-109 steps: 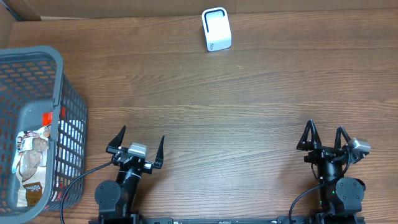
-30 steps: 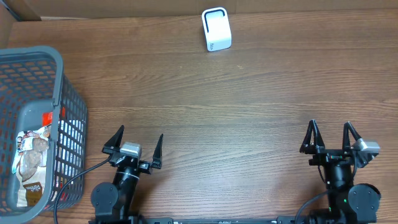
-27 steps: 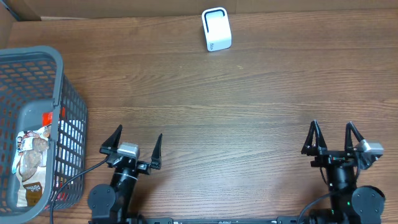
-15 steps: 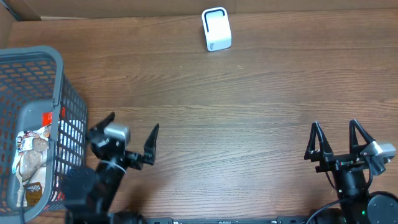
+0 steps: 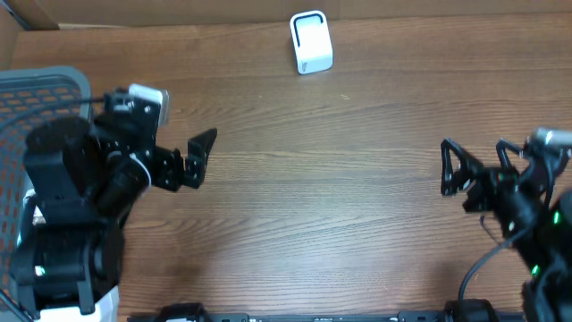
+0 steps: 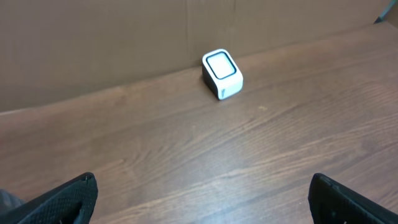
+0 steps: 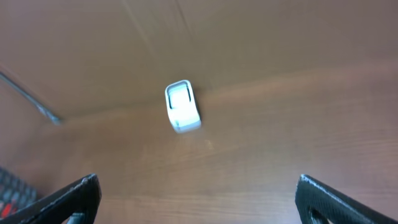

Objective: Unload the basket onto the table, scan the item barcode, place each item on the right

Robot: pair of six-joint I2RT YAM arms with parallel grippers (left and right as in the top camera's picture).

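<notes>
**Both grippers empty, the pick not yet begun**

The left gripper (image 5: 198,159) hangs beside the grey basket (image 5: 45,80) at the table's (image 5: 340,197) left edge, its fingers spread wide. The right gripper (image 5: 474,154) is also spread and empty. The white barcode scanner (image 5: 310,42) stands at the far edge. No item shows in full. It probably lies in the basket, mostly hidden under the left arm. The next move is likely to reach in and grasp it.

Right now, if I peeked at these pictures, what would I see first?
A small white scanner box sits alone at the far edge of the wooden table. Nearer, on either side, the black left end effector and right end effector both stand open and empty. A grey basket shows at the table's left edge.
</notes>
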